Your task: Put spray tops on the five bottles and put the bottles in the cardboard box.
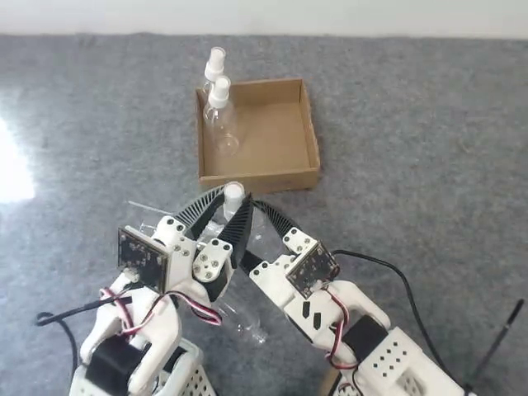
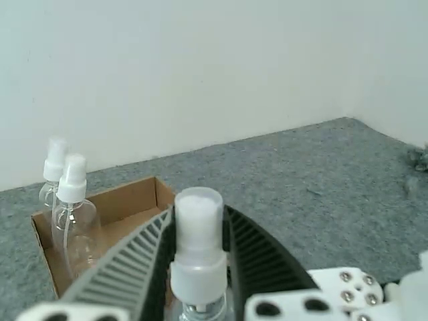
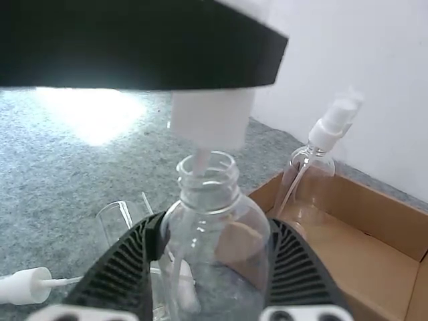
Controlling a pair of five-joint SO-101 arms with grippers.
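Observation:
My left gripper is shut on a white spray top, held upright in front of the cardboard box. Directly under it, my right gripper is shut on a clear bottle. The spray top hangs just above the open neck, with its thin tube reaching down into the bottle. In the high view both grippers meet at the spray top, near the box's front wall. Two capped bottles stand at the box's far left corner.
A clear uncapped bottle lies on the grey carpet between the two arm bases. Another bottle lies to the left of the held one, with a loose spray top beside it. Most of the box floor is bare.

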